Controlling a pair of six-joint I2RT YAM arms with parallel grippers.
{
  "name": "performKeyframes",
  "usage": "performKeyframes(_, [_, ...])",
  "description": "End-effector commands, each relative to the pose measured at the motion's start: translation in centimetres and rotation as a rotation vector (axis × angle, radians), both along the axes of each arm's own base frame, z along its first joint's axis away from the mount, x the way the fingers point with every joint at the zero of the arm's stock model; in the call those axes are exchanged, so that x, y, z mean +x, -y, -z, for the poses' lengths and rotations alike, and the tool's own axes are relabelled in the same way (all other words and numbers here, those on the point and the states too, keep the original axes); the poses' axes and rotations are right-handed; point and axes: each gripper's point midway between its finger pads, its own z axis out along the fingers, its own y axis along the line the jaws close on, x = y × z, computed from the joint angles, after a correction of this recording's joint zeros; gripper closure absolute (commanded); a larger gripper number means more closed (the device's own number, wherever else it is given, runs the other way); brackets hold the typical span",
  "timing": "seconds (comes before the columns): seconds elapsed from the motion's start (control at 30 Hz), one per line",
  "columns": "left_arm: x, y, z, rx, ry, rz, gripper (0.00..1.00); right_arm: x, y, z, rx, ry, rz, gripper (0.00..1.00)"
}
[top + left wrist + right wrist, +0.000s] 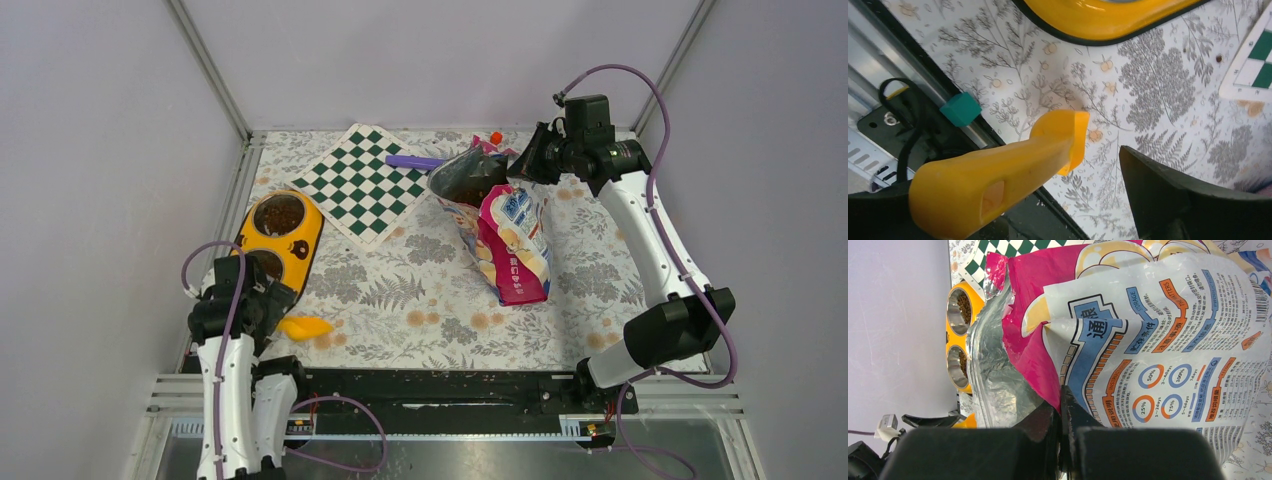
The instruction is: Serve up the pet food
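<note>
Pink-and-blue glossy pillow bag (512, 243) of pet food lies on the floral-patterned counter (400, 295), right of centre, with its torn mouth lifted toward the far edge. Dark-brown kibble pellets (468, 180) show inside that mouth. The right claw (522, 160) has its fingers pressed together on the bag's top edge. In the right wrist view they pinch the pink film (1062, 405) beside the silver lining.

At the left edge of the counter stands a yellow double-bowl plastic feeder (305, 232). Both of its steel bowls hold kibble, as the right wrist view also shows (964, 302).

The left claw (262, 305) hangs at the feeder's near end. An orange plastic scoop (303, 326) lies with its handle between the parted fingers. In the left wrist view the handle (998, 175) sits against one finger, and a strip of counter shows between it and the other finger (1168, 195).

A green-and-white chequered mat (365, 185) lies between feeder and bag, beside a purple stick-shaped object (413, 161).
</note>
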Motion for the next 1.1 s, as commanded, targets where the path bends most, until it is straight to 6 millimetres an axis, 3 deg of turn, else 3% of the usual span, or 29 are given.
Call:
performKeyframes(0.0, [3.1, 2.1, -1.1, -0.089, 0.099, 0.156, 0.08, -1.0, 0.0, 0.3, 0.003, -0.033, -0.019, 1.00])
performKeyframes(0.17, [4.5, 3.7, -2.1, -0.144, 0.137, 0.302, 0.06, -0.9, 0.0, 0.4, -0.001, -0.033, -0.020, 1.00])
performKeyframes(0.27, [4.5, 3.1, -2.5, -0.105, 0.122, 0.314, 0.01, -0.9, -0.1, 0.4, 0.001, -0.027, -0.021, 1.00])
performKeyframes(0.47, [4.1, 2.2, -2.9, -0.066, 0.083, 0.298, 0.01, -0.8, 0.0, 0.3, -0.001, -0.024, -0.018, 1.00])
performKeyframes(0.73, [6.2, 6.3, -5.3, -0.207, 0.269, 0.521, 0.01, -0.9, 0.1, 0.4, -0.006, -0.022, -0.020, 1.00])
performKeyframes(1.07, [7.0, 6.6, -7.8, -0.096, 0.470, 0.631, 0.01, -0.9, 0.0, 0.6, 0.002, -0.017, -0.024, 1.00])
